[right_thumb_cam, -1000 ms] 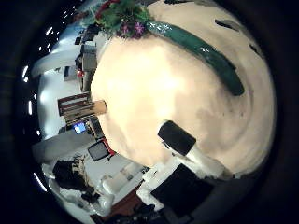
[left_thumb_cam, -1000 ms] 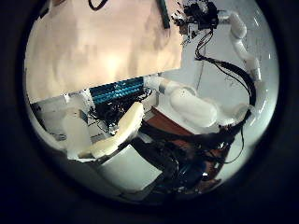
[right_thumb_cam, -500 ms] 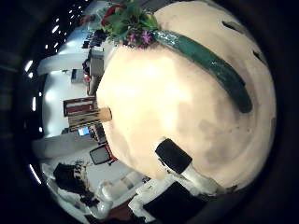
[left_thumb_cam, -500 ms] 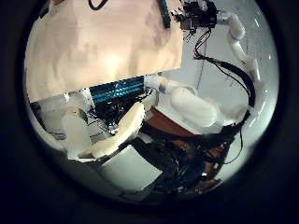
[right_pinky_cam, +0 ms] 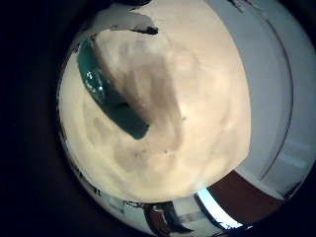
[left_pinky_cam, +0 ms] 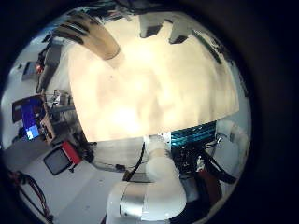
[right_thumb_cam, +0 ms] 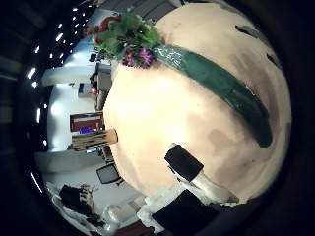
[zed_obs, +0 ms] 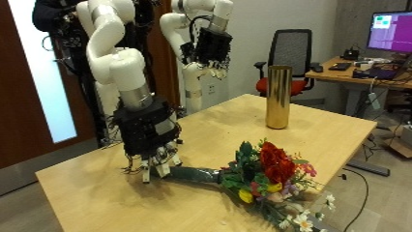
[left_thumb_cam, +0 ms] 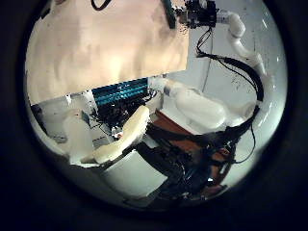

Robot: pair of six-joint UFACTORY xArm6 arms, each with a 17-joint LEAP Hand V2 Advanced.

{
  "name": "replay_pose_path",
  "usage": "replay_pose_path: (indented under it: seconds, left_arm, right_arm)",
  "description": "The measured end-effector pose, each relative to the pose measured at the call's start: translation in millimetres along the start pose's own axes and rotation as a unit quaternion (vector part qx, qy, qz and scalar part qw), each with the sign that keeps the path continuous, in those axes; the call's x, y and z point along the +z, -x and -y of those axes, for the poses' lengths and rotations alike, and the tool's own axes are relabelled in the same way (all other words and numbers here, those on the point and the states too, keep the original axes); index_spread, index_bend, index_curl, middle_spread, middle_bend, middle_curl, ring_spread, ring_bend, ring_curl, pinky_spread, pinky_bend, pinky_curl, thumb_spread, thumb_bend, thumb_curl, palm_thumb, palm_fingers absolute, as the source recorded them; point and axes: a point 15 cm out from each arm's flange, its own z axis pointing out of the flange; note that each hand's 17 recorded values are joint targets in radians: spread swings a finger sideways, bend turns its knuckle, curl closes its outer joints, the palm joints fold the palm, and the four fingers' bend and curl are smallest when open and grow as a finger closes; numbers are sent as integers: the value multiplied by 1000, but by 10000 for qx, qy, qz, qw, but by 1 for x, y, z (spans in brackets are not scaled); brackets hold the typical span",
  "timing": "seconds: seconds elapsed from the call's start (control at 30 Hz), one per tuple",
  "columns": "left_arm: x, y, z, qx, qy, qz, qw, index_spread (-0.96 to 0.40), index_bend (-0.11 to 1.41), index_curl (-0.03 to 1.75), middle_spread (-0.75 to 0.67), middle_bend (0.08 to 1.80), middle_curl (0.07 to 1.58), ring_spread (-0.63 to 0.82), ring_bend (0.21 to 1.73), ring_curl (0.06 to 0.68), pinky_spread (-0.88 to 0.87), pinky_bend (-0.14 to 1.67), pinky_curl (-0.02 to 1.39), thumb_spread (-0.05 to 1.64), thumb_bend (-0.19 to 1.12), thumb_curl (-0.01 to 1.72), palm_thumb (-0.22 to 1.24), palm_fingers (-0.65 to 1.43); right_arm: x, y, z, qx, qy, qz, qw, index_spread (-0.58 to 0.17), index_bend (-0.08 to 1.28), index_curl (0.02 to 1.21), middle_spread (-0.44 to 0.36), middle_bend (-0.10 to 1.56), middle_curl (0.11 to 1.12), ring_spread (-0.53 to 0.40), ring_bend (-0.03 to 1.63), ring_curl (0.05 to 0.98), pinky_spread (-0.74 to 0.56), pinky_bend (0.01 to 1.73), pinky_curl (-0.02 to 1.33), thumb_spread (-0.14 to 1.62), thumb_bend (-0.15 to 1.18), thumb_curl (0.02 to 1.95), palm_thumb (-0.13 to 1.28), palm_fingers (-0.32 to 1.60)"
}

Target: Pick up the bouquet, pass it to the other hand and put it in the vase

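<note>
In the outside view the bouquet lies on the wooden table, its red, yellow and pink flowers near the front edge and its green-wrapped stems pointing at my right hand. The right thumb side palm view shows the bouquet flat on the table, and the right little finger side palm view shows the green stems. My left hand is raised high above the table, open.
An office chair and a desk with a monitor stand behind the table. A dark door is beside the arms. The left thumb side palm view shows the right arm over the table edge.
The right palm camera has shifted, and the bouquet now looks larger and closer in its view. The bouquet still lies on the table. The left hand has hardly moved.
</note>
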Motion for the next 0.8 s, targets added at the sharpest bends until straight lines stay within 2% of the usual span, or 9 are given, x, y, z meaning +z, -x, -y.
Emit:
replay_pose_path:
  seconds: [0.03, 0.2, 0.47, 0.6, 0.7, 0.8]
  left_arm:
    - [0, 0, 0, -3, -10, 1, 10000, 260, 175, 337, 361, 234, 338, 570, 440, 202, 563, 189, 268, 954, -28, 301, 433, 166]
    - [-1, 0, 1, 5, -20, -4, 10000, 258, 174, 337, 359, 240, 339, 576, 438, 201, 563, 188, 268, 954, -28, 301, 433, 168]
    - [0, 0, 1, 1, 4, -5, 10000, 260, 168, 336, 359, 248, 342, 582, 435, 199, 563, 183, 267, 954, -28, 302, 433, 175]
    - [-1, -1, 1, 3, 0, -5, 10000, 260, 176, 338, 365, 223, 335, 581, 442, 202, 563, 190, 270, 954, -28, 302, 433, 164]
    - [-1, 0, 1, -7, 6, -9, 10000, 262, 173, 337, 356, 241, 339, 581, 437, 201, 563, 187, 268, 954, -28, 302, 433, 169]
    - [-1, 0, 1, -11, 8, -11, 10000, 266, 172, 337, 359, 237, 338, 581, 437, 201, 563, 186, 268, 954, -28, 302, 433, 169]
  right_arm:
    - [3, -1, 0, 10, 29, -5, 10000, -120, 116, 203, 213, 384, 350, 124, 807, 209, 351, 875, 209, 1086, -29, 348, 506, 39]
    - [10, -3, 0, 35, 92, -17, 9999, -102, 145, 212, 209, 382, 345, 124, 803, 209, 348, 865, 207, 1075, -27, 345, 497, 47]
    - [11, 7, 0, -87, 82, -27, 9999, -98, 179, 266, 202, 430, 348, 110, 771, 193, 330, 732, 169, 1067, -24, 345, 500, 165]
    - [12, 13, 8, -140, 51, -28, 9999, -72, 163, 281, 214, 438, 347, 118, 763, 189, 314, 689, 161, 1063, -25, 345, 505, 195]
    - [17, 15, 11, -153, 94, -34, 9998, -80, 158, 281, 178, 454, 349, 108, 765, 186, 291, 649, 158, 1059, -24, 349, 514, 216]
    - [20, 19, 14, -185, 113, -48, 9998, -82, 172, 288, 175, 459, 349, 98, 755, 182, 281, 627, 156, 1054, -24, 352, 523, 235]
